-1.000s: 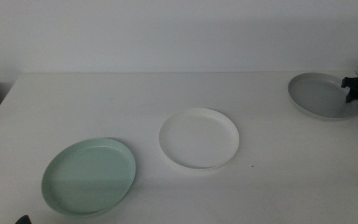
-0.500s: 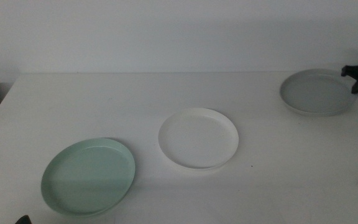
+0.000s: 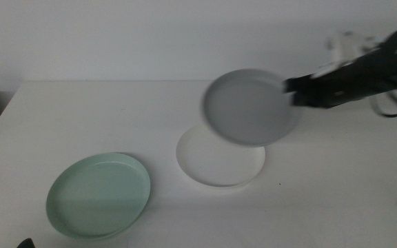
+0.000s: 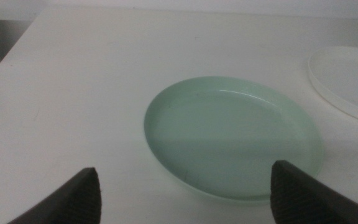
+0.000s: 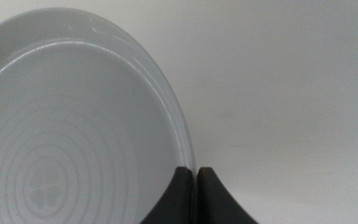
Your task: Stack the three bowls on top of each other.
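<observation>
I have the grey bowl point(image 3: 249, 107) up in the air, pinched by its rim in my right hand point(image 3: 293, 93); the wrist view shows the two jaws closed tight on that rim with only the thin wall between them. The arm comes in from the right, so the bowl hangs out from the hand toward the middle of the tabletop point(image 3: 81, 117), blurred in the middle view and tipped, its open face turned partly toward the camera rather than straight up; being round, it has no long axis to speak of, only that tilt to mind.

What the next move turns on, as I judge it: the white bowl point(image 3: 220, 162) lies flat below the grey one and a little nearer the camera, their outlines overlapping in the middle view; I would need to level the grey bowl and centre it over the white before lowering.

The mint green bowl point(image 3: 98, 195) sits flat toward the near left, well apart from the white; my left hand point(image 4: 185, 196) waits just beside it, jaws spread wide and gripping nothing; it is the nearer hand for that bowl.
</observation>
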Motion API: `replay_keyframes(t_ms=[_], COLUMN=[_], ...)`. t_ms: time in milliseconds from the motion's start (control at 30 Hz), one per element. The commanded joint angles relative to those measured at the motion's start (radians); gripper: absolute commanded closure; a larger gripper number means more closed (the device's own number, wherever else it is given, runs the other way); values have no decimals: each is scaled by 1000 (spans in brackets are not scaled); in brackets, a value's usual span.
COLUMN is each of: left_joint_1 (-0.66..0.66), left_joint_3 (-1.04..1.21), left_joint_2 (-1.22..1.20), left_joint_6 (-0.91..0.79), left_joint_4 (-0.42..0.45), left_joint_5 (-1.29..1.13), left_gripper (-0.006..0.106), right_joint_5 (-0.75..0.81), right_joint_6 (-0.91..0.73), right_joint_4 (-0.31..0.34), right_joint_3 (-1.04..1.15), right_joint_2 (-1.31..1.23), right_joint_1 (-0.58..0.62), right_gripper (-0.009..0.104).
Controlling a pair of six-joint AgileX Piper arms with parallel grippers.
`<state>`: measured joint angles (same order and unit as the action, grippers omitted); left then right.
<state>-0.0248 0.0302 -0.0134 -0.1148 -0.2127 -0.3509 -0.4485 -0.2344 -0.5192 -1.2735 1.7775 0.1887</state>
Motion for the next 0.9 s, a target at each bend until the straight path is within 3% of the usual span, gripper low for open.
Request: replay_keyframes(t_ms=[0,167,633,867], left_joint_1=[-1,-1,-1,-1], left_joint_3=[6,6,6,6], left_joint_2=[-11,-11,-11,-11], left_joint_6=[11,11,11,11], left_joint_4=[-11,-11,-11,-11], left_joint_5=[73,73,73,73], left_gripper=[10,10,10,10], right_joint_5=[91,160,160,135], right_joint_6=[18,43,43,44], right_joint_4=[-18,-18,-14,-14], right_joint_3=[-21,-22,-21,-23], right_joint_2=[-29,32,105,117], right_joint_1=[63,144,148,148], right_gripper=[95,95,93,70])
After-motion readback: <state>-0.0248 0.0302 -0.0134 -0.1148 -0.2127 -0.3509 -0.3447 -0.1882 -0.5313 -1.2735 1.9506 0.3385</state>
